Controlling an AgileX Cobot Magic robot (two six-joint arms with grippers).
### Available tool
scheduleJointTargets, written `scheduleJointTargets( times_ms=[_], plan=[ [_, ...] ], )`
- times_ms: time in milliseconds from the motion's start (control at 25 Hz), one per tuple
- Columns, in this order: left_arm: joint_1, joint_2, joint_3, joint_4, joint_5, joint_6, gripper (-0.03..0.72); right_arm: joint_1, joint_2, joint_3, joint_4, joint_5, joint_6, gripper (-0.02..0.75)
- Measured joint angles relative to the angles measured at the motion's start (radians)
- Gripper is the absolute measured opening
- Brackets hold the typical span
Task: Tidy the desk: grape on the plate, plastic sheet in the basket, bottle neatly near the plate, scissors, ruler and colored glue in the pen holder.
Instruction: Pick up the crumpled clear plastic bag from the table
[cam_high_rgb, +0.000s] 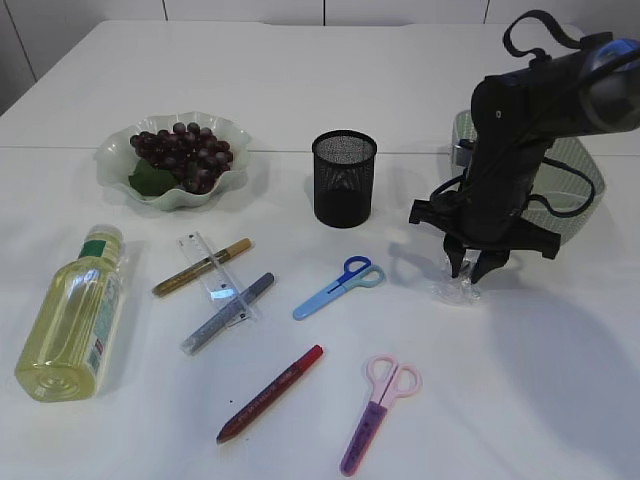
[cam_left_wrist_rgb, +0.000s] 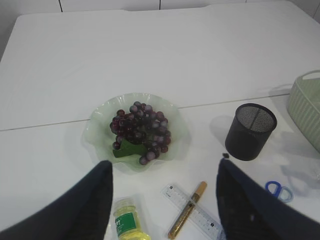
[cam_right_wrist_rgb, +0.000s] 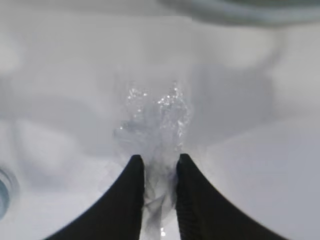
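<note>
Right tool (cam_right_wrist_rgb: 159, 172) pinched, seemingly, on crumpled plastic sheet (cam_right_wrist_rgb: 155, 120) lying on table (cam_high_rgb: 560, 380) directly beneath; grip to be confirmed firm, then sheet lifted straight, carried to basket (cam_high_rgb: 585, 170) just behind tool

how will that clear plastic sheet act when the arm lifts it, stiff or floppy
Probably floppy: the plastic sheet lies crumpled and bunched between the right gripper fingers rather than flat. Likely very light, since it is thin and see-through. It may be a bit slippery, judging by its glossy glints, so a loose pinch could let it slide out before the basket.
</note>
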Motion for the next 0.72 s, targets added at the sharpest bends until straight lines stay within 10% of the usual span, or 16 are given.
scheduleJointTargets(
  times_ms=[720],
  plan=[
    [0.0,-0.005,0.0,0.0,0.0,0.0,0.468,0.039,-0.112,-0.004,0.051,0.109,-0.191,0.175]
  ],
)
